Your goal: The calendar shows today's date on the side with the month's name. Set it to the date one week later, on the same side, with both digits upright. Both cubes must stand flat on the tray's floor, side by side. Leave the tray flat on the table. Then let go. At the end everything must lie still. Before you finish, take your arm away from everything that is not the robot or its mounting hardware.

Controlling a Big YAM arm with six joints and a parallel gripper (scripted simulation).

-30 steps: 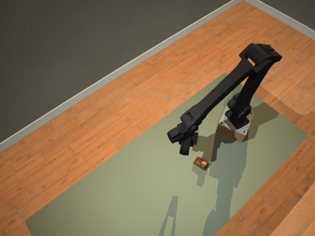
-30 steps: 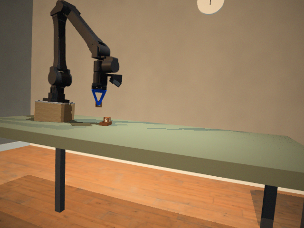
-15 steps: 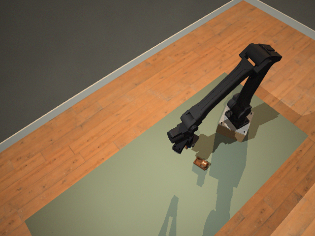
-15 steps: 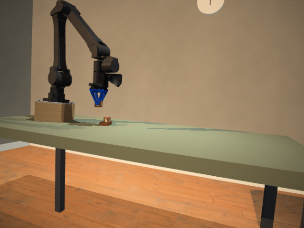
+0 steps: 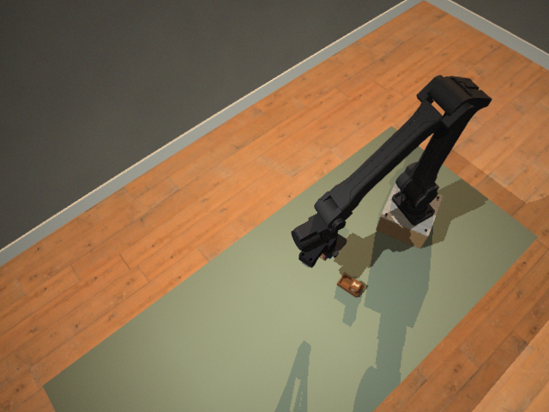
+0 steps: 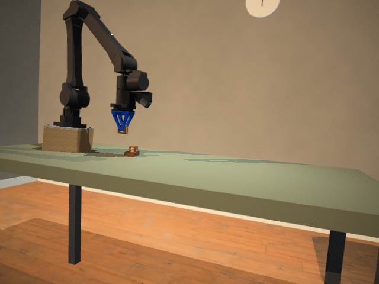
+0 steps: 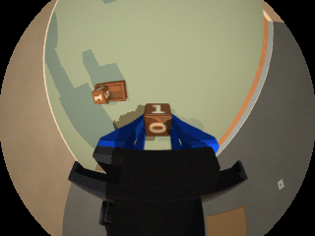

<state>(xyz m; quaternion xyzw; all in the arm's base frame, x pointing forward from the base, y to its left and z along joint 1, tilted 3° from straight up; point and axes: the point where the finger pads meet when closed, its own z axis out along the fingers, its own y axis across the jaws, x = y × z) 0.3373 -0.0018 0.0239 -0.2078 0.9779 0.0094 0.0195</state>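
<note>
While the gripper (image 6: 122, 131) hangs above the green table (image 6: 244, 177), its blue fingers are clamped on a wooden cube (image 7: 157, 120) showing a 1 and a 0. In the wrist view, the tray (image 7: 116, 92) lies at ten o'clock from it, holding the other cube (image 6: 132, 149).
</note>
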